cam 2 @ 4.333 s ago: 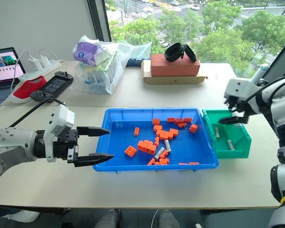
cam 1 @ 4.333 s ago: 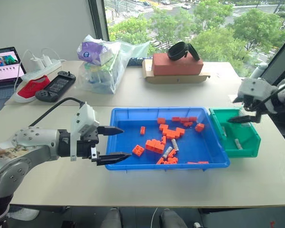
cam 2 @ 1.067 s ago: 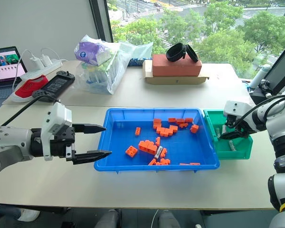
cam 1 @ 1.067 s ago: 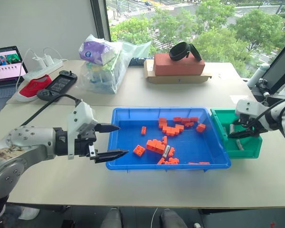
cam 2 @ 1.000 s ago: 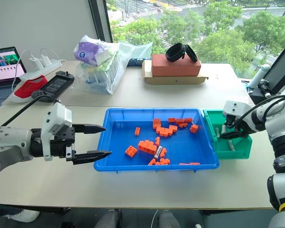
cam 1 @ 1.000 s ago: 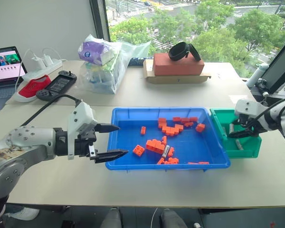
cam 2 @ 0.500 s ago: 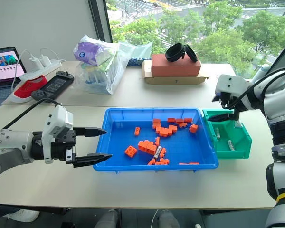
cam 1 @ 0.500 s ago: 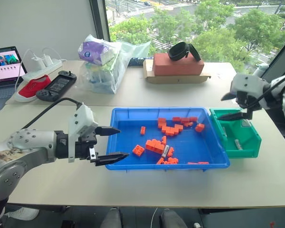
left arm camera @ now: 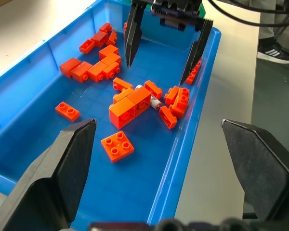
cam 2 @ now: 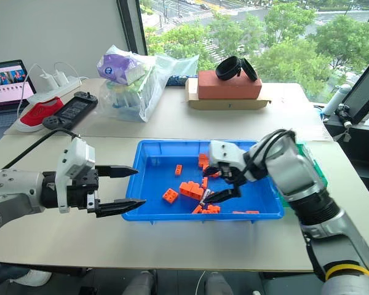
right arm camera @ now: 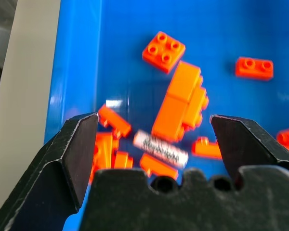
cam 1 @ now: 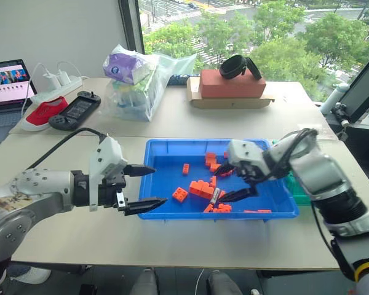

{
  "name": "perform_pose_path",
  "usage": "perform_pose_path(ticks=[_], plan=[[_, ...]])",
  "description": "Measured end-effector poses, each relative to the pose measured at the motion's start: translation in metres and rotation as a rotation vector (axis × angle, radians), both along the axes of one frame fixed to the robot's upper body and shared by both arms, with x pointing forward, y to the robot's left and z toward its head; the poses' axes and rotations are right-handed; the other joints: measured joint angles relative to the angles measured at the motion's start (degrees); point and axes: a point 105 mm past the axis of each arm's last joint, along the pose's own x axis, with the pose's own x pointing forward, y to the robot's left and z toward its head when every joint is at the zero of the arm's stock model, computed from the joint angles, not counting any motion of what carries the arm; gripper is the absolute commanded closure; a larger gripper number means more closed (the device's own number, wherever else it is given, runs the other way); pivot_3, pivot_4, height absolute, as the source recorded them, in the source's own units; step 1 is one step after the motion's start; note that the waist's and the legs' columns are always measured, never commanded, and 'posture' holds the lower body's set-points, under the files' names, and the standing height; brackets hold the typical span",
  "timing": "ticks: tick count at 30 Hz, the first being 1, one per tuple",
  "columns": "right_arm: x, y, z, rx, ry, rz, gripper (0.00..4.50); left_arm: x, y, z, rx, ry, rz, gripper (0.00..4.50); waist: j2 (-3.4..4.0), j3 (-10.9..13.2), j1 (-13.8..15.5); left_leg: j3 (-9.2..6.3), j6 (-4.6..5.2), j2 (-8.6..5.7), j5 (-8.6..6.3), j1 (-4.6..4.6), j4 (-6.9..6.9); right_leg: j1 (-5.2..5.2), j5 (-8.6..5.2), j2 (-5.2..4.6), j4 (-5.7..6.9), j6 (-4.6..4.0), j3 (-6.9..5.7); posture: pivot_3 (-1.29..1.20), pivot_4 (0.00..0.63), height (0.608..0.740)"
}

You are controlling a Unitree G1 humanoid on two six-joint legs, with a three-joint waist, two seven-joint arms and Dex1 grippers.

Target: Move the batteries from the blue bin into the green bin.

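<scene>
The blue bin [cam 1: 166,178] holds several orange bricks [cam 1: 201,187] and one grey battery [cam 1: 214,195] among them. My right gripper [cam 1: 226,182] hangs open just above that battery, nothing between its fingers. In the right wrist view the battery [right arm camera: 160,147] lies between the spread fingers [right arm camera: 79,154]. The left wrist view shows the same battery [left arm camera: 154,100] half tucked under bricks, below the right gripper [left arm camera: 166,53]. My left gripper [cam 1: 154,185] stands open and empty at the bin's left rim. A sliver of the green bin [cam 1: 294,186] shows behind my right arm; its inside is hidden.
At the back of the table are a clear plastic bag [cam 1: 138,83], a reddish block on cardboard [cam 1: 230,86] with a black headset on top, a game controller [cam 1: 74,112], a power strip and a laptop [cam 1: 6,86]. A white cylinder stands at the far right.
My right gripper came away from the green bin and swung left, and now points down over the bricks in the blue bin. The left arm has kept still.
</scene>
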Motion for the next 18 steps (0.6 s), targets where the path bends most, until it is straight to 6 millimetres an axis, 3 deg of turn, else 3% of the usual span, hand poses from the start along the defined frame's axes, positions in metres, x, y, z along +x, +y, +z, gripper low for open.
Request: perform_pose_path(ticks=[11,15,18], plan=[[0.017,0.017,-0.018,-0.011,-0.058,-0.108,0.15,-0.001,0.000,0.001,0.007,-0.019,0.009,0.00,-0.01,-0.01,0.23,0.00,0.00,0.00,0.00,0.00,-0.01,-0.01,0.00,0.00,-0.01,0.00,0.00,0.00,0.150,0.740],[0.021,0.020,-0.024,-0.014,-0.060,-0.135,1.16,-0.001,0.001,0.002,0.011,-0.025,0.014,0.00,-0.02,-0.01,0.20,0.00,0.00,0.00,0.00,0.00,-0.01,-0.01,0.00,0.00,0.00,0.00,0.00,0.00,0.150,0.740],[0.021,0.019,-0.030,-0.033,-0.054,-0.145,2.21,0.000,0.002,0.002,0.017,-0.032,0.020,0.00,-0.03,-0.02,0.31,0.00,0.00,0.00,0.00,0.00,-0.01,-0.01,0.00,0.00,-0.01,0.00,-0.01,0.00,0.150,0.740]])
